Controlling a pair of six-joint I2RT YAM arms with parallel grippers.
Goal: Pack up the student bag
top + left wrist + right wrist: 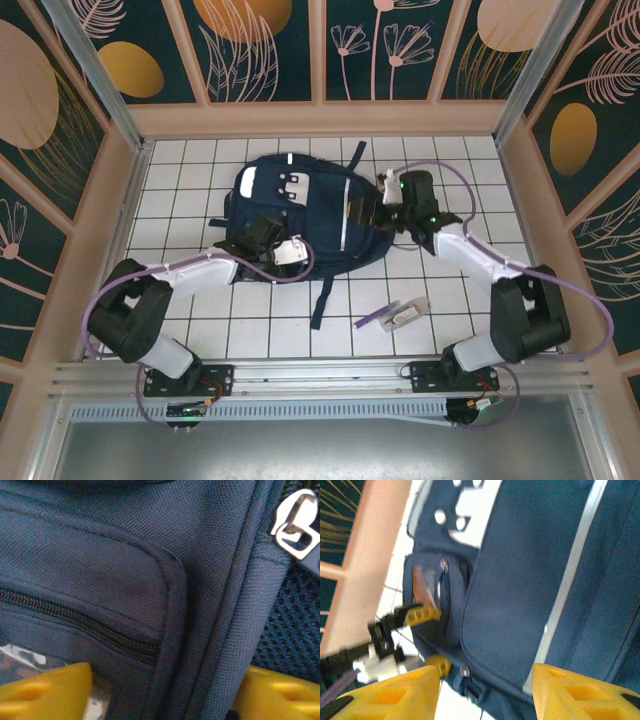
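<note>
**1. Progress**

The student bag (300, 205) lies flat on the table (200, 320), in the middle and slightly toward 12 o'clock in the top view. One strap trails toward 6 o'clock, another sticks out toward 1 o'clock.

Two small loose items lie on the table at about 5 o'clock from the bag, well apart from it. One is a purple pen (370, 321). Just beside it is a grey-and-white object (408, 313), too small to identify. Neither is inside the bag, so packing is judged incomplete.

The left wrist view shows a pocket zip (75, 617) that is closed along its visible length. A metal zip pull (295, 525) hangs at 2 o'clock, above a patch of dark mesh (290, 630). No open compartment shows in any view. Judged from this, the work is at an early step: a compartment has to be opened before the loose items go in.

**2. Grippers**

- The left gripper (165, 700) sits at the 8 o'clock edge of the bag. Its jaws stand apart, one yellow finger on each side of the pocket seam. No fold is pinched, so the gripper is released. Whether the pads brush the fabric cannot be told.
- The right gripper (485, 690) sits at the 3 o'clock edge of the bag. Its jaws are also spread, with blue fabric visible between them. It holds nothing visible. The view is blurred, so contact cannot be confirmed.
</note>
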